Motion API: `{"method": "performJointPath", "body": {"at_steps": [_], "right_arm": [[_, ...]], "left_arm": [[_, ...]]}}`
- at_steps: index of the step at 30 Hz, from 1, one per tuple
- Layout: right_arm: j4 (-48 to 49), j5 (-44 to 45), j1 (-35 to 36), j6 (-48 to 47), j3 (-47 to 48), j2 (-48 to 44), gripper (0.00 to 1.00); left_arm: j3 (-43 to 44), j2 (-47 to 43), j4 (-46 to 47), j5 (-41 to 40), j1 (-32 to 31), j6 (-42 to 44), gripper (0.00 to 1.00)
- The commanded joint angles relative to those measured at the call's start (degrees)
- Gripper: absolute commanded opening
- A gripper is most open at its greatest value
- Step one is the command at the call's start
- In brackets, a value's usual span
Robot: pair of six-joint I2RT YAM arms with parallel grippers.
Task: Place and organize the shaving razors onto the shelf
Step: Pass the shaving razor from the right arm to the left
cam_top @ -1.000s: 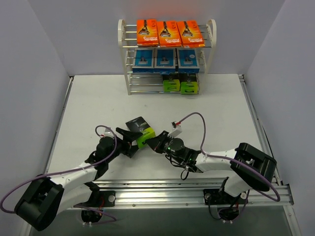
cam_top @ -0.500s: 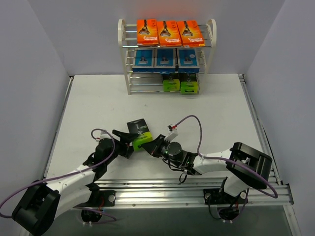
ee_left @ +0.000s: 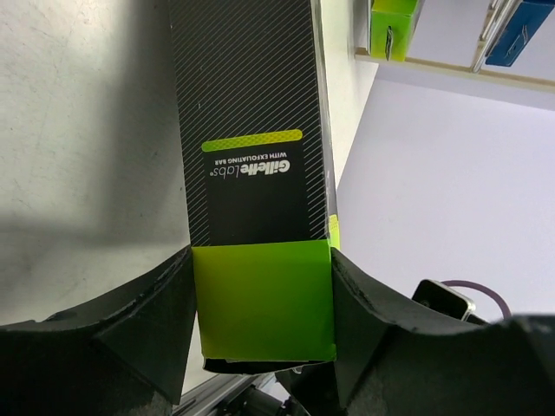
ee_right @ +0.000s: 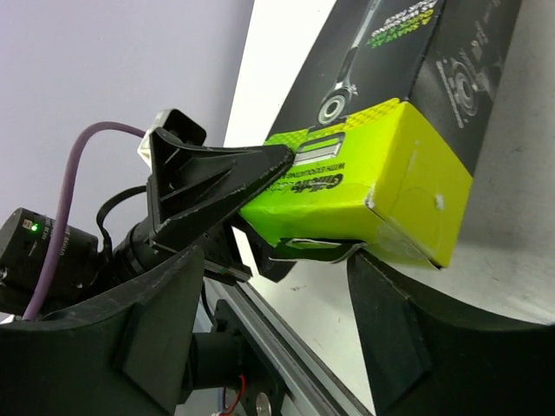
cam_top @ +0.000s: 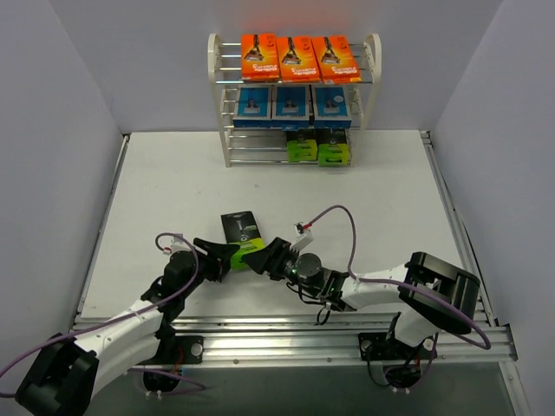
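A black-and-lime razor box (cam_top: 241, 232) lies at the near middle of the table, between my two arms. My left gripper (cam_top: 227, 253) is shut on its lime end. In the left wrist view both fingers (ee_left: 160, 303) press the sides of the box (ee_left: 251, 173). My right gripper (cam_top: 264, 253) is open at the same end, and in its wrist view its jaws (ee_right: 277, 269) stand wide apart just below the box (ee_right: 364, 191). The shelf (cam_top: 215, 61) at the back holds three orange cards (cam_top: 295, 57) on top, three blue packs (cam_top: 291, 104) in the middle and two lime boxes (cam_top: 317, 151) at the bottom right.
The left part of the shelf's bottom tier (cam_top: 256, 152) has bare rods. White walls close the table on the left, right and back. An aluminium rail (cam_top: 286, 334) with both arm bases runs along the near edge.
The left gripper has closed on the box's lime end. The right gripper, shut on the box a second ago, has opened and let go. The box has shifted slightly left.
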Motion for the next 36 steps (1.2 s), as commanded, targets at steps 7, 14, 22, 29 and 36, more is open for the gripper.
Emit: {"method": "performJointPath", "body": {"at_steps": [7, 14, 22, 29, 36], "right_arm": [[-1.08, 1.16, 0.34, -0.2, -3.39, -6.14, 0.74], [2.58, -0.34, -0.09, 3.05, -7.16, -6.59, 0.84], [15.25, -7.63, -1.85, 4.11, -7.35, -0.79, 0.91], [28.35, -11.15, -1.85, 4.2, -7.7, 4.22, 1.0], [28.9, -12.11, -2.56, 2.44, -8.49, -0.42, 1.0]], "left_arm": [[5.53, -4.53, -5.12, 4.76, 4.65, 14.82, 0.6], [9.58, -10.06, -11.39, 10.65, 8.43, 24.6, 0.6], [12.48, -14.46, -11.83, 22.42, 11.34, 31.28, 0.6], [11.26, -16.4, -9.29, 29.9, 11.95, 29.18, 0.54], [7.04, -20.52, -7.17, 33.33, 12.39, 25.75, 0.47]]}}
